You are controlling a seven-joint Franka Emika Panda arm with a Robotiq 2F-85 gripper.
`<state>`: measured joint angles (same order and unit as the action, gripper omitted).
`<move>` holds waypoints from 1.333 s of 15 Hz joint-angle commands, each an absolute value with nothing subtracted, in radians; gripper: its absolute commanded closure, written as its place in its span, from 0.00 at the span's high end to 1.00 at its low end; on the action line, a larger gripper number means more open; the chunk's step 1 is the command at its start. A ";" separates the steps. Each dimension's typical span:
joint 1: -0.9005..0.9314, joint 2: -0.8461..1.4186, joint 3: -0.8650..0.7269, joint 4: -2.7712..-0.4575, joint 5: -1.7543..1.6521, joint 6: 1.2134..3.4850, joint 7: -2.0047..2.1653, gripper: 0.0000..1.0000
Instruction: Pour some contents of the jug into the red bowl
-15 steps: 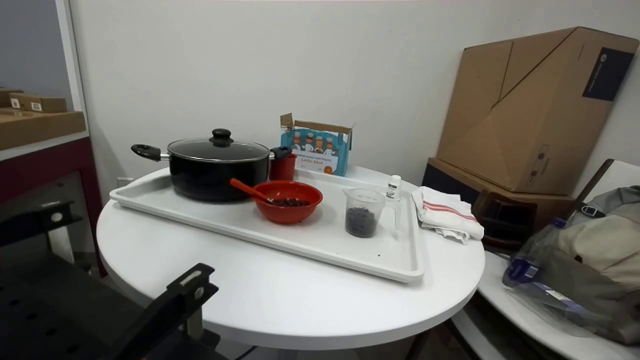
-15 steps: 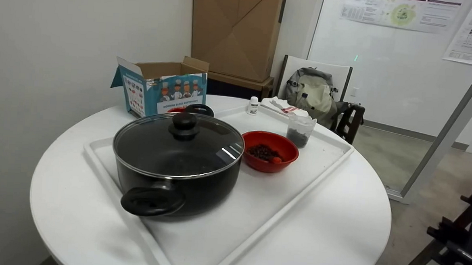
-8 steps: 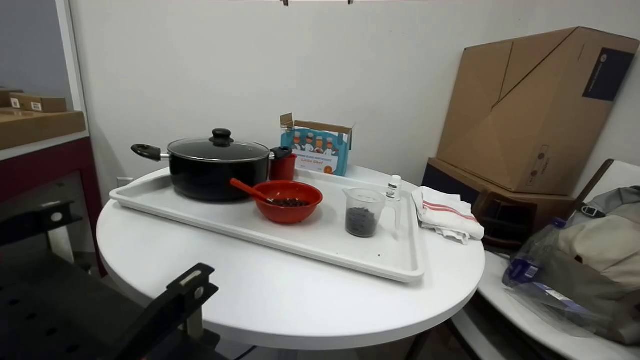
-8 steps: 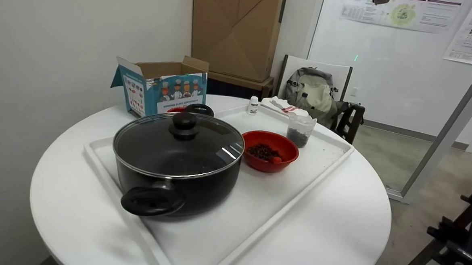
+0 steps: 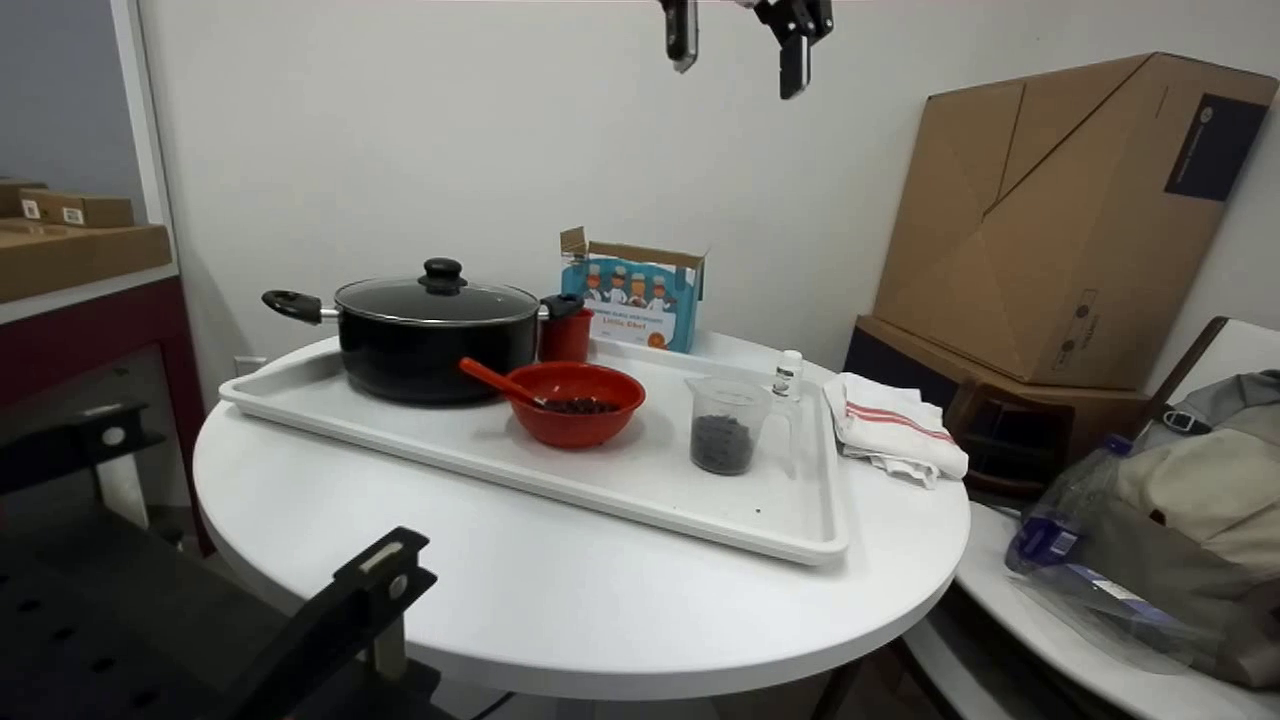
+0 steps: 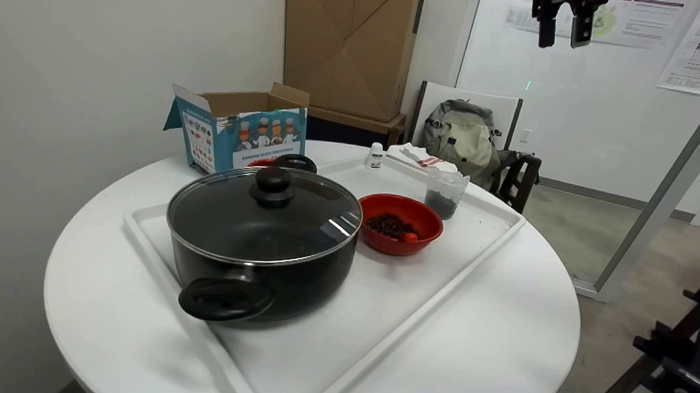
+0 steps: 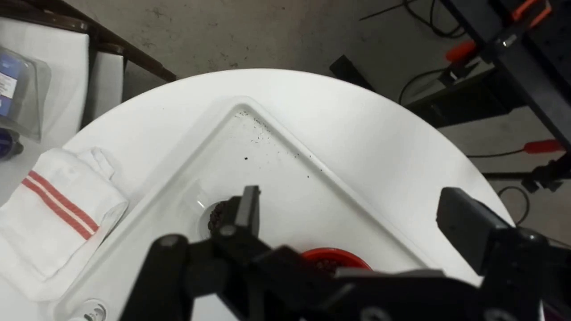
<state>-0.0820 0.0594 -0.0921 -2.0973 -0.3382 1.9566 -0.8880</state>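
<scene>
Black two-finger gripper (image 6: 563,43) hangs high up, spread wide, nothing between; step looks like a reach for small clear plastic jug (image 5: 730,408), upright on rectangular rimmed white tray (image 5: 640,470); should descend straight, straddle it evenly, squeeze gently so dark loose contents (image 5: 722,446) don't jolt; in an exterior view, shallow round red bowl (image 5: 578,430) sits near jug, slightly farther back, dark bits (image 6: 389,225) inside

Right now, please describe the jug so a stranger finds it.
On the round table lies a white tray. In an exterior view, the jug stands on it, right of the red bowl. Its clear walls showing dark contents set it apart from that bowl and the white-capped bottle.
</scene>
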 commanded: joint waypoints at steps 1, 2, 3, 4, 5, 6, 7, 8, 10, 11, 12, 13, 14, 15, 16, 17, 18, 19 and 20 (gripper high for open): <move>-0.108 0.193 -0.099 -1.946 -0.406 1.901 -1.076 1.00; -0.112 0.222 -0.096 -1.917 -0.432 1.911 -1.112 1.00; -0.114 0.248 -0.093 -1.893 -0.458 1.920 -1.147 1.00; -0.112 0.274 -0.090 -1.872 -0.489 1.933 -1.172 1.00; -0.110 0.295 -0.088 -1.854 -0.517 1.946 -1.198 1.00; -0.106 0.318 -0.084 -1.839 -0.549 1.969 -1.218 1.00; -0.104 0.336 -0.082 -1.828 -0.576 1.992 -1.236 1.00; -0.107 0.354 -0.079 -1.820 -0.581 2.025 -1.251 1.00; -0.126 0.379 -0.070 -1.813 -0.552 2.089 -1.300 1.00; -0.137 0.388 -0.068 -1.811 -0.536 2.120 -1.331 1.00; -0.152 0.393 -0.067 -1.815 -0.515 2.153 -1.368 1.00; -0.164 0.400 -0.068 -1.817 -0.498 2.179 -1.401 1.00; -0.171 0.406 -0.072 -1.825 -0.486 2.200 -1.417 1.00; -0.181 0.414 -0.074 -1.826 -0.471 2.211 -1.435 1.00; -0.193 0.425 -0.073 -1.826 -0.449 2.217 -1.460 1.00; -0.202 0.435 -0.074 -1.823 -0.433 2.219 -1.480 1.00; -0.206 0.448 -0.079 -1.820 -0.429 2.220 -1.487 1.00; -0.208 0.465 -0.083 -1.813 -0.428 2.218 -1.492 1.00; -0.209 0.484 -0.087 -1.807 -0.431 2.214 -1.491 1.00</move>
